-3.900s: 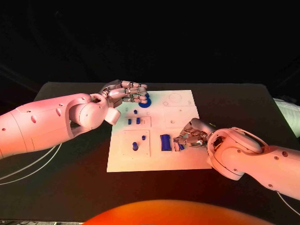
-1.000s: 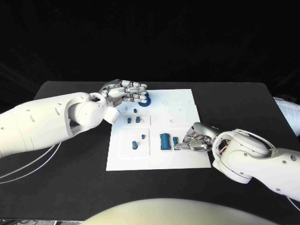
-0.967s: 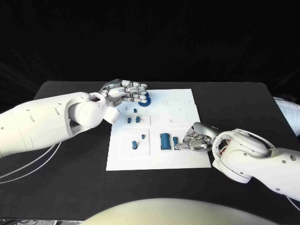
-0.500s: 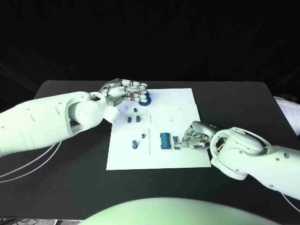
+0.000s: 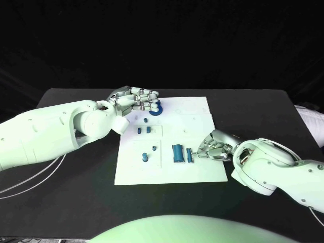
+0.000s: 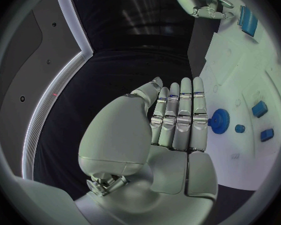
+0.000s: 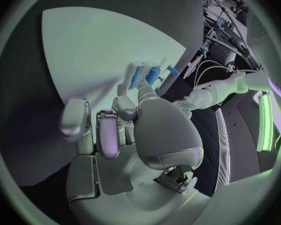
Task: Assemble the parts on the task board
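Observation:
The white task board point(image 5: 200, 119) lies in the middle of the black table. A blue gear point(image 5: 155, 109) stands at its far left corner. My left hand point(image 5: 135, 100) hovers right beside the gear, fingers straight and side by side, holding nothing point(image 6: 178, 120). A blue block point(image 5: 178, 153) and a small blue part point(image 5: 190, 154) stand near the board's near right. My right hand point(image 5: 216, 147) lies just right of them, its fingertips close to the small part, partly curled with nothing in them. The right wrist view shows these blue parts point(image 7: 150, 75) just past that hand's fingertips.
More small blue parts point(image 5: 143, 130) sit in the board's left panels, with another pair point(image 5: 145, 156) nearer me. Bare black table point(image 5: 264, 109) surrounds the board on all sides. My left forearm point(image 5: 45, 134) lies over the table's left part.
My right hand has drawn back slightly to the right, away from the small blue part. The left hand and the gear have stayed where they were.

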You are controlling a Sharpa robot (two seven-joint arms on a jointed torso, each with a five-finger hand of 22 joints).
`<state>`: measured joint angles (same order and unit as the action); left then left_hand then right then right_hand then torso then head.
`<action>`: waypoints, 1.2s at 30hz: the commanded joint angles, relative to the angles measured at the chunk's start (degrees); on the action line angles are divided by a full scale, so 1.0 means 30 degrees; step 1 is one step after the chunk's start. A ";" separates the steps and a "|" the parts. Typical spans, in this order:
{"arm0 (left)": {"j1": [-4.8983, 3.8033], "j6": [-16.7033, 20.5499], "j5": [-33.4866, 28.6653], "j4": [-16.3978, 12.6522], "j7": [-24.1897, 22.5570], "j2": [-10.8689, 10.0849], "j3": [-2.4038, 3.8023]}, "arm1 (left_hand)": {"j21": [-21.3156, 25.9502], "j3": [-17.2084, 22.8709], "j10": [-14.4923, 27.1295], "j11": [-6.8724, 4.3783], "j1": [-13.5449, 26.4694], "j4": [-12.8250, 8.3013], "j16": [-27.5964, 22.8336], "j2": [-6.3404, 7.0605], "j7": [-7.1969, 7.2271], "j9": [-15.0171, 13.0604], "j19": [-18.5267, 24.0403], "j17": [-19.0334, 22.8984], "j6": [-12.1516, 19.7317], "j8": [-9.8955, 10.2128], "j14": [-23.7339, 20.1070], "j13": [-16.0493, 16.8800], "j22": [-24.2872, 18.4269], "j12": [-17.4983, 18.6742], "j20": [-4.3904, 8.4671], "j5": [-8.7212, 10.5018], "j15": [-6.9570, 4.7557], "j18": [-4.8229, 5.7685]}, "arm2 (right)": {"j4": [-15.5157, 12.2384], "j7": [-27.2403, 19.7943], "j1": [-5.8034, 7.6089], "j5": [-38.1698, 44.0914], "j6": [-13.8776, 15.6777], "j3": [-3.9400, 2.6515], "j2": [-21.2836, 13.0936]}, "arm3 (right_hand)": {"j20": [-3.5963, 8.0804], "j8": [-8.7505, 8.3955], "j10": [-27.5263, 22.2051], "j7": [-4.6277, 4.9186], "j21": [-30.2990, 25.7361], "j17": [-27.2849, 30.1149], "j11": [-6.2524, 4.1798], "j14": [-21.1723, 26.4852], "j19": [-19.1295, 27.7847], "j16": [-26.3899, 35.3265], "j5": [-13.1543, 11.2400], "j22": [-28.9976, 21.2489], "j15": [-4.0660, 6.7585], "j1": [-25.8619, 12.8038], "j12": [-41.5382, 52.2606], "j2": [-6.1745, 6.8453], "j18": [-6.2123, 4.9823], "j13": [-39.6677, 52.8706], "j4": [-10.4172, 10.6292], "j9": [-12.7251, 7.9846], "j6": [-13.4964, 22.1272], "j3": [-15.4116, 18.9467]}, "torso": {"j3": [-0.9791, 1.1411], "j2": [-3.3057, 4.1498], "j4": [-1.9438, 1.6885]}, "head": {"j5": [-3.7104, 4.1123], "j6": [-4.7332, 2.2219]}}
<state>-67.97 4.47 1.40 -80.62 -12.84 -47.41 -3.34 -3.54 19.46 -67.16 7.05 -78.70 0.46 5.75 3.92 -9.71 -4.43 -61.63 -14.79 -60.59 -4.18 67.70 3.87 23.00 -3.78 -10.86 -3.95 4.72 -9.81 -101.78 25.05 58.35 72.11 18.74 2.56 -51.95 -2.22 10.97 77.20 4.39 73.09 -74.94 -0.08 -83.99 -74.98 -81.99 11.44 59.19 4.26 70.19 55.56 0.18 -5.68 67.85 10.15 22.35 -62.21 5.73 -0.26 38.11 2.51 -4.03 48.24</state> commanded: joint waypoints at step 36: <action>0.1013 0.4591 -0.1309 0.2217 -0.2602 0.2016 0.0186 | 0.1180 -0.6485 1.3184 -0.0837 1.4300 -0.0153 -0.1916 -0.1306 0.1596 0.1476 1.3534 0.4930 1.1583 0.1393 -1.3992 -0.1289 -0.6242 0.1260 0.0930 0.1318 -0.0206 0.1434 | 0.9516 -1.4843 0.1530 -1.9255 0.0804 -0.0560 0.3586 | -0.1405 -0.3658 -1.5616 0.0179 -2.1685 2.2947 0.0027 1.7606 1.6503 2.7330 -0.3814 -1.8269 -0.1420 -1.0140 -1.8519 -0.0061 -0.0061 -2.2616 -0.3384 -0.5536 1.1601 -0.3594 | 0.0062 -0.1817 -0.0286 | 0.0910 -0.3621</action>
<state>-65.04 14.28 -3.15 -73.25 -18.67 -41.27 -2.91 -0.86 1.54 -37.31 6.13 -48.42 1.04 0.85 0.55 -6.63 -0.73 -28.43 -2.52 -34.92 -0.90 34.77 0.70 5.78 -0.81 -10.90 -1.00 5.51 -7.56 -72.35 -17.17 63.00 16.76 17.26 0.97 -41.19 -8.71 0.83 41.14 6.69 10.87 -8.26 5.28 -42.25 -34.51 -0.92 1.10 5.96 -2.25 53.92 1.23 -0.25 -7.56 4.06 -0.54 7.78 -37.16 -6.79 -0.12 33.45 2.58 -1.84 38.53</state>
